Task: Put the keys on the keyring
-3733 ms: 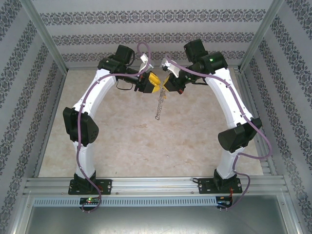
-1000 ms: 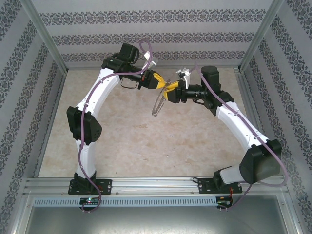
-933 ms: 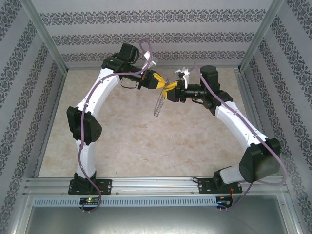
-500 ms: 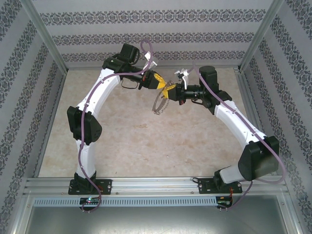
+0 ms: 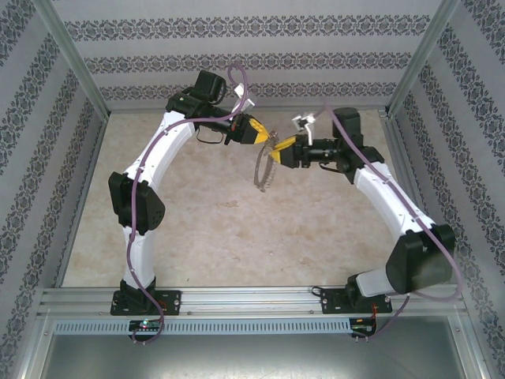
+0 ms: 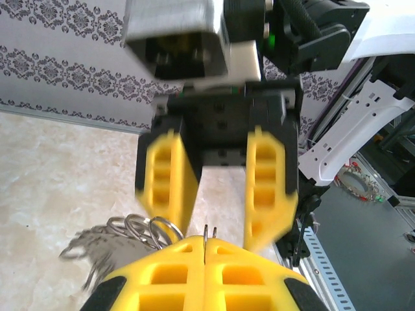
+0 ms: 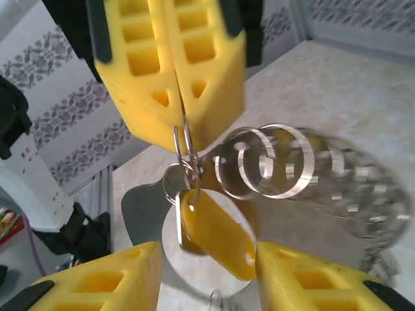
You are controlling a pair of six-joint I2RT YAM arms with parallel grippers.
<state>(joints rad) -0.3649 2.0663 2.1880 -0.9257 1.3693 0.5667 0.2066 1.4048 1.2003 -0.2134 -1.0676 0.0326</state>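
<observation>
Two yellow-fingered grippers meet in mid-air. Nearest in the right wrist view, the right gripper (image 7: 206, 254) has its jaws standing apart, one on either side of the yellow-headed key (image 7: 217, 233). The key hangs from a small ring right at the keyring (image 5: 263, 166). Just beyond, the left gripper (image 7: 181, 126) is clamped tight on the hoop's thin wire. Small silvery loops (image 7: 305, 175) are bunched beside it. Far below lies the marbled table (image 5: 205, 229).

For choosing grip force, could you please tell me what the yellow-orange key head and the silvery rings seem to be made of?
The yellow-orange oblong key head: probably smooth plastic, semi-gloss; even colour, rounded edges, soft highlight. The thin silvery rings: likely polished metal wire; bright, sharp glints, though motion-blurred.
</observation>
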